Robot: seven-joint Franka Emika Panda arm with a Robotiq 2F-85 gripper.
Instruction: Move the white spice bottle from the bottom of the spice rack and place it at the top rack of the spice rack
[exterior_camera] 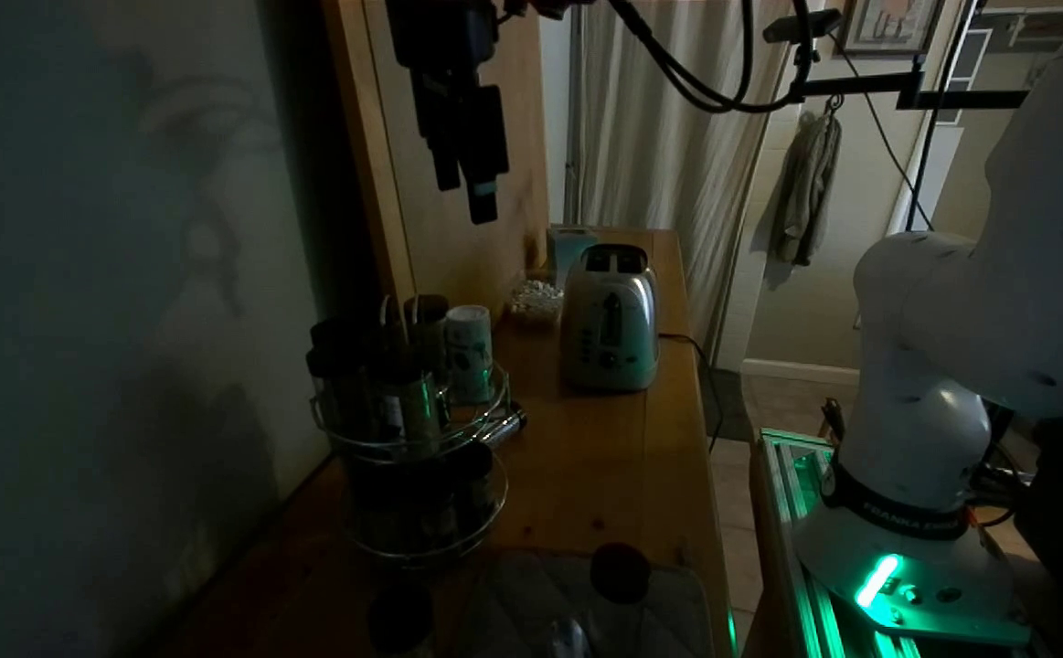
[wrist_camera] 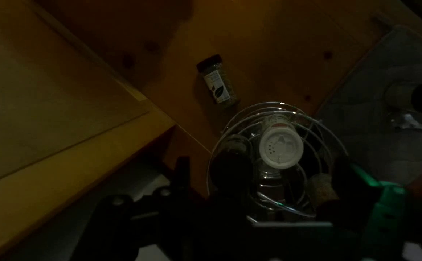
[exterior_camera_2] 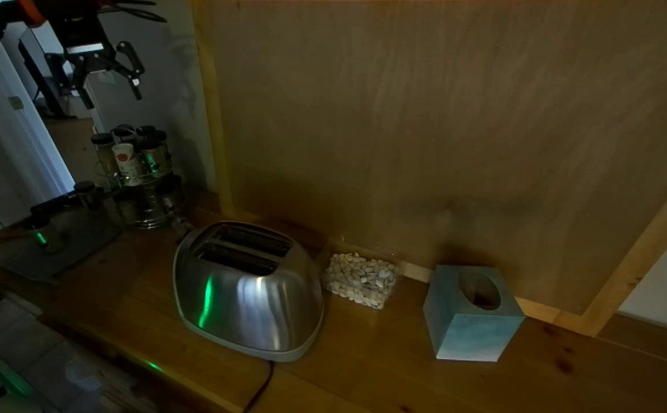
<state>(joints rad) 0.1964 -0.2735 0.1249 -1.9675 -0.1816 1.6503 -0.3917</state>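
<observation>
The white spice bottle [exterior_camera: 469,356] stands upright on the top tier of the spice rack [exterior_camera: 406,450], among darker jars. It also shows in an exterior view [exterior_camera_2: 126,160], and in the wrist view its pale shaker lid [wrist_camera: 281,148] faces up. The rack, also in an exterior view [exterior_camera_2: 151,217] and the wrist view [wrist_camera: 337,139], has dark-capped jars on both tiers; its lower tier is very dark. My gripper [exterior_camera_2: 112,98] hangs open and empty above the rack, apart from the bottle. In the wrist view its dark fingers [wrist_camera: 263,168] are spread wide, with the rack below.
A dark-capped jar [wrist_camera: 217,85] lies on the table beside the rack. Jars [exterior_camera: 621,574] stand on a grey mat [exterior_camera: 513,594]. A toaster [exterior_camera_2: 247,304], a box of pebbles [exterior_camera_2: 362,278] and a teal tissue box [exterior_camera_2: 474,335] line the table. A wooden panel [exterior_camera_2: 425,143] rises behind.
</observation>
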